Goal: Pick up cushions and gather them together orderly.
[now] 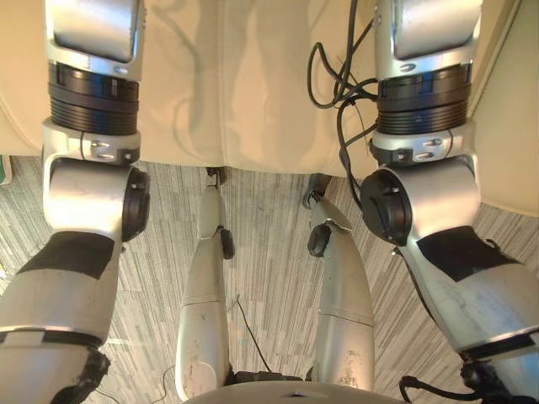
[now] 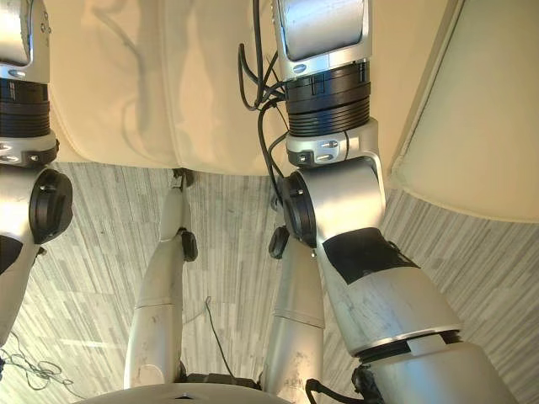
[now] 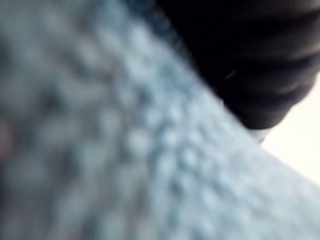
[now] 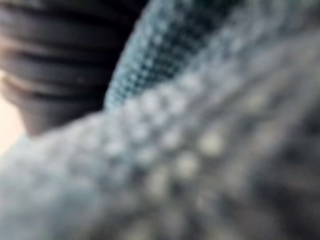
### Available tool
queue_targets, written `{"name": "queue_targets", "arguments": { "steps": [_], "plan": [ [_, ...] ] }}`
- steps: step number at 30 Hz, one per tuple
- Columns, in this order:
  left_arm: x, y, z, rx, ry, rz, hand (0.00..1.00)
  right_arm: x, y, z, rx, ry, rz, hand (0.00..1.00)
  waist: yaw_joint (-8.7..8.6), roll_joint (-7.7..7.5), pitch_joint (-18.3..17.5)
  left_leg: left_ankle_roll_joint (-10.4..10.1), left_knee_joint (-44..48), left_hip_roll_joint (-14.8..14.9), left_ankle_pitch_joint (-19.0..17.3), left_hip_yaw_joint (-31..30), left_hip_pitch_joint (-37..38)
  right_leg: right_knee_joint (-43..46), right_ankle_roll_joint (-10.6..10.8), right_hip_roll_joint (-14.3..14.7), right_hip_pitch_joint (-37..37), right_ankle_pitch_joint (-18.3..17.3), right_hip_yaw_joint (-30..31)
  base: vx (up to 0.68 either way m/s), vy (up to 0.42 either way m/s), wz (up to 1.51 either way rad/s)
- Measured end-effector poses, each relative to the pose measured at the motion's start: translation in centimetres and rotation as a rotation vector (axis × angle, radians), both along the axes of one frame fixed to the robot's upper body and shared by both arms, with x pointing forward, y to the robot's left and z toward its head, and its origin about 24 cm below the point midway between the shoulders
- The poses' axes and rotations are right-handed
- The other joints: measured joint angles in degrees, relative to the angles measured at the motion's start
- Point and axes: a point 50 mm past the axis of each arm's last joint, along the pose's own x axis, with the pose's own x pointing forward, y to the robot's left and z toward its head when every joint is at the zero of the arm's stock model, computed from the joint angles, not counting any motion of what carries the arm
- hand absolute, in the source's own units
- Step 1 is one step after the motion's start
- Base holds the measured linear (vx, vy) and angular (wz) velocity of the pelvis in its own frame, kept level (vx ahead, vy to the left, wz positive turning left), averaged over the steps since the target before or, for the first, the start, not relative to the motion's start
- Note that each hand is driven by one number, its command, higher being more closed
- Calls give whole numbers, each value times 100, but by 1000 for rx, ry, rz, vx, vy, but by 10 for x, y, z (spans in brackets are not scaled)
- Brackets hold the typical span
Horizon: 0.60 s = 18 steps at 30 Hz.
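A: How far along is the gathering?

B: Early or midway, I'd judge; no tidy row of cushions is in sight yet. A blue-grey bobbly-knit cushion (image 3: pixel 125 150) lies pressed right against the left hand (image 3: pixel 250 55), and the same knit fabric (image 4: pixel 200 150) lies against the right hand (image 4: pixel 55 65).

A: Gripped?

B: Cannot tell, because the fingers of both are hidden. Nor can I say whether it's one cushion or two.

A: Any container?

B: None to report, just the cream upholstered sofa (image 1: pixel 253 84) that both hands reach over.

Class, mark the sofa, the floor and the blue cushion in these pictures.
sofa (image 1: pixel 253 84), left eye view, cream front panel.
floor (image 1: pixel 269 252), left eye view, bare striped grey patch.
cushion (image 3: pixel 100 125), left wrist view, blue knitted surface, seen very close.
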Motion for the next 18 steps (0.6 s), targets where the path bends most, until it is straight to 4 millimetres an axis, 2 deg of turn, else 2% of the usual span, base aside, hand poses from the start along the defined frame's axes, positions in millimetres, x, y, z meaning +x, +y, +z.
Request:
{"name": "queue_targets", "arguments": {
  "steps": [3, 7, 11, 15, 16, 17, 18],
  "plan": [
    [3, 7, -3, -4, 21, -3, 0, 4, -1, -4, -12, 3, 55, 0, -27, -3, 12, 4, 1, -9, 4, 65, -190, -238, 46, 16, -143, 202, 81, 10, -68, -19],
    [22, 19, -29, -7, 132, -24, 0, 28, -8, -28, -59, 114, 146, 0, -140, -12, 47, 4, 2, -81, 4, 89, -362, -449, 89, 5, -264, 386, 180, 16, -36, -7],
    [27, 29, -46, -28, 159, -66, 0, 36, -10, -41, -75, 139, 231, 0, -207, -20, 137, 42, 3, -136, 36, 151, -357, -476, 115, -24, -297, 446, 300, 31, -39, -3],
    [39, 44, -87, -80, 238, -92, 0, 47, -11, -66, -61, 187, 271, 0, -263, -24, 139, 53, 3, -167, 46, 258, -215, -507, 84, -26, -240, 501, 440, 31, -73, -7],
    [45, 46, -101, -83, 281, -92, 0, 47, -13, -75, -54, 193, 288, 0, -263, -24, 139, -42, 0, -193, -37, 237, -167, -539, 148, -59, -220, 458, 516, 23, -122, 4],
    [51, 51, -122, -96, 344, -88, 0, 45, -17, -87, -44, 184, 309, 0, -305, -30, 143, -520, -4, -202, -676, 287, -90, -623, 223, -23, -143, 544, 641, 21, -126, 12],
    [54, 52, -131, -106, 370, -96, 0, 44, -19, -93, -41, 184, 315, 0, -316, -32, 146, -696, -4, -216, -891, 335, -50, -743, 197, -36, -75, 633, 709, 14, -108, 13]
  ]
}}
